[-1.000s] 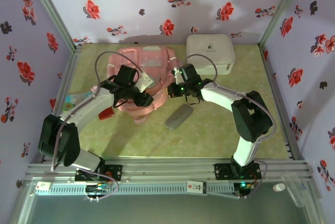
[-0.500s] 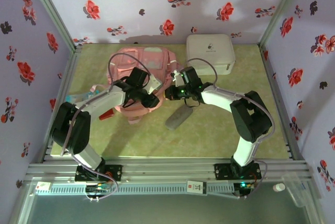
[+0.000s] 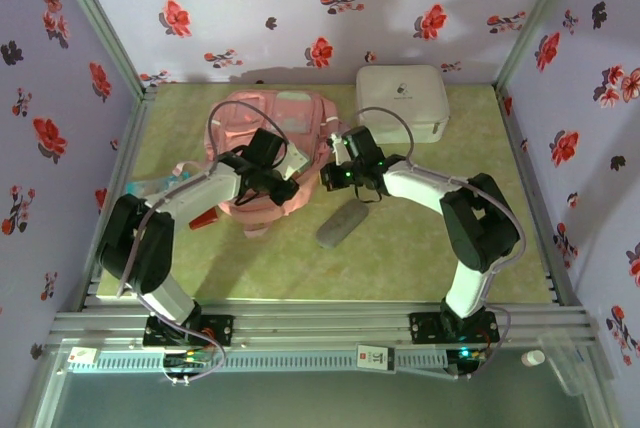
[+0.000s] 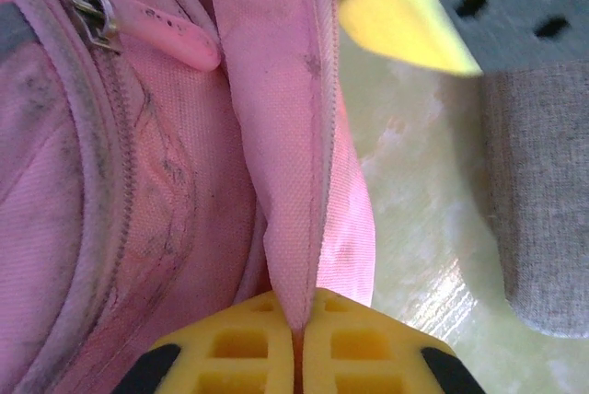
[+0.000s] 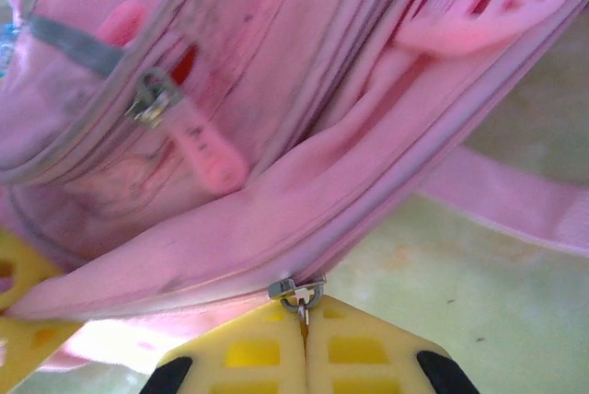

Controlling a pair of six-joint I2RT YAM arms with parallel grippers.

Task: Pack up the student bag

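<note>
- The student bag (image 3: 262, 126) lies flat on the green tabletop (image 3: 400, 268), towards the back and left of centre. The white hard case (image 3: 402, 100) is just beside it on the right.
- The left gripper (image 4: 296, 309) is placed at the bag's near right edge. Its jaws are pressed together on a fold of pink fabric (image 4: 293, 210) that runs alongside a zip track, and no gap is visible between them.
- That pinch is judged to serve as an anchor: the soft cloth is held taut so that it is not dragged along when the zip is worked.
- The right gripper (image 5: 305, 318) is set close by, facing the left one across the same edge. Its jaws are clamped on the small metal zip pull (image 5: 296, 291) at a long seam of the bag.
- The step in hand is therefore judged to be the opening of that zip, with one arm bracing and the other pulling. Where the seam can be seen it appears closed, so packing proper is not yet begun.
- A grey fabric pouch (image 3: 342, 225) lies on the tabletop just in front of the bag, near both grippers. A red object (image 3: 203, 218) lies near the bag's left side. Both are presumed to be items for packing.
- A slip of the thin pull from between the jaws is considered the main risk, since little of it is gripped.
</note>
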